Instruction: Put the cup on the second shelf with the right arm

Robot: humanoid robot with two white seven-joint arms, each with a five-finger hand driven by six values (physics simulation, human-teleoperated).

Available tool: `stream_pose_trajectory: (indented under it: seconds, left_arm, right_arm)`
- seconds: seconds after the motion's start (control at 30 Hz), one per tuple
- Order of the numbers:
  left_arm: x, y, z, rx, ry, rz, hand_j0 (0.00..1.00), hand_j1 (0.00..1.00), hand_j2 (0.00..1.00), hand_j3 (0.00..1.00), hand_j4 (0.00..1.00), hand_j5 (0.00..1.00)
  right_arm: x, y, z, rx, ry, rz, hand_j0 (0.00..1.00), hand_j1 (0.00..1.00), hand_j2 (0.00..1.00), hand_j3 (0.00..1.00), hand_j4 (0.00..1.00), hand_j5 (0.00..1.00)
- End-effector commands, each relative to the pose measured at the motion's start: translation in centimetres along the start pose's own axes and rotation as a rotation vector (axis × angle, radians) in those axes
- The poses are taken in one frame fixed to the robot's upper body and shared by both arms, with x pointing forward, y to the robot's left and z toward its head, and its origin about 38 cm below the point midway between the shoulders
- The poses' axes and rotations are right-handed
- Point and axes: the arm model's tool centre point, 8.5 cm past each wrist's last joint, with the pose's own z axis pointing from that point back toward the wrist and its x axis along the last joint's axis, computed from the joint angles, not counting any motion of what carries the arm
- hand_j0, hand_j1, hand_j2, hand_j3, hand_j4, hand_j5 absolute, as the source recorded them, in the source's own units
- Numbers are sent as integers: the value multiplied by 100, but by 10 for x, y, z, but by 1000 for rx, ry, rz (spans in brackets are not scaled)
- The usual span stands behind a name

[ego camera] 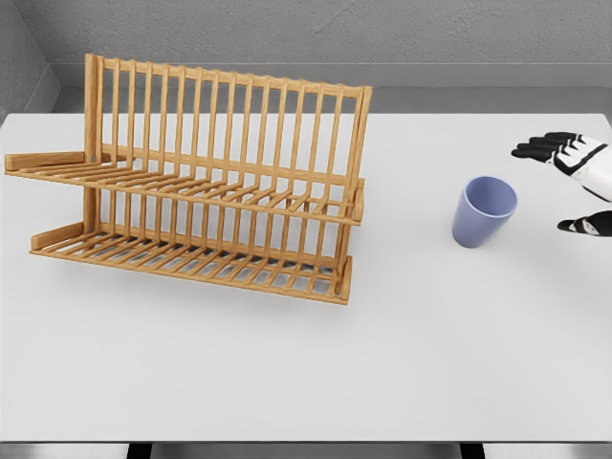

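White surface point(402, 373) stretching wide under a grey wall, and we're sitting at the approach step. The cup point(484, 211) is standing upright, mouth open, at about three o'clock from the wooden rack point(206, 182), well apart from it. At the picture's three o'clock edge the right robot hand point(581, 186) is hovering spread, thumb and fingers parted, gripping nothing. Next, I'd judge, it needs closing around the cup's wall before any lift to the shelf.

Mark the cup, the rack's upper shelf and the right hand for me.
cup point(481, 218), head view, outer wall.
upper shelf point(206, 188), head view, slats near middle.
right hand point(577, 163), head view, back of hand.
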Motion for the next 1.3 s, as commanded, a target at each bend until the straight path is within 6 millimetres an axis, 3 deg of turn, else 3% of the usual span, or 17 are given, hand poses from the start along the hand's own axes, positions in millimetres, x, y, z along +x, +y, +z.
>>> stream_pose_trajectory:
  seconds: [0.0, 0.17, 0.23, 0.3, 0.4, 0.47, 0.5, 0.57, 0.97, 1.27]
  left_arm:
    - [0, 0, 0, 0, -1, 0, 100, 100, 100, 100, 100, 100]
    - [0, 0, 0, 0, 1, 0, 100, 100, 100, 100, 100, 100]
    - [0, 0, 0, 0, -1, 0, 100, 100, 100, 100, 100, 100]
    - [0, 0, 0, 0, 1, 0, 100, 100, 100, 100, 100, 100]
    - [0, 0, 0, 0, 1, 0, 100, 100, 100, 100, 100, 100]
    - [0, 0, 0, 0, -1, 0, 100, 100, 100, 100, 100, 100]
    - [0, 0, 0, 0, -1, 0, 100, 100, 100, 100, 100, 100]
    - [0, 0, 0, 0, -1, 0, 100, 100, 100, 100, 100, 100]
    - [0, 0, 0, 0, 1, 0, 100, 100, 100, 100, 100, 100]
    - [0, 0, 0, 0, 1, 0, 100, 100, 100, 100, 100, 100]
  right_arm:
    - [1, 0, 0, -2, -3, -6, 100, 100, 100, 100, 100, 100]
    - [-9, -2, 6, 2, 29, -8, 100, 100, 100, 100, 100, 100]
    - [-11, -5, 11, 121, 38, 30, 100, 100, 100, 100, 100, 100]
    - [-11, -15, 5, 347, 32, 89, 100, 100, 100, 100, 100, 100]
    - [-6, -47, -24, 289, 9, 137, 100, 100, 100, 100, 100, 100]
    - [-4, -38, -69, 333, -37, 136, 100, 100, 100, 100, 100, 100]
    - [-6, -30, -77, 362, -40, 127, 100, 100, 100, 100, 100, 100]
    - [-9, -15, -78, 407, -31, 105, 100, 100, 100, 100, 100, 100]
    - [-8, -13, -83, 418, -37, 107, 100, 100, 100, 100, 100, 100]
    - [-13, 9, -102, 449, -45, 57, 100, 100, 100, 100, 100, 100]
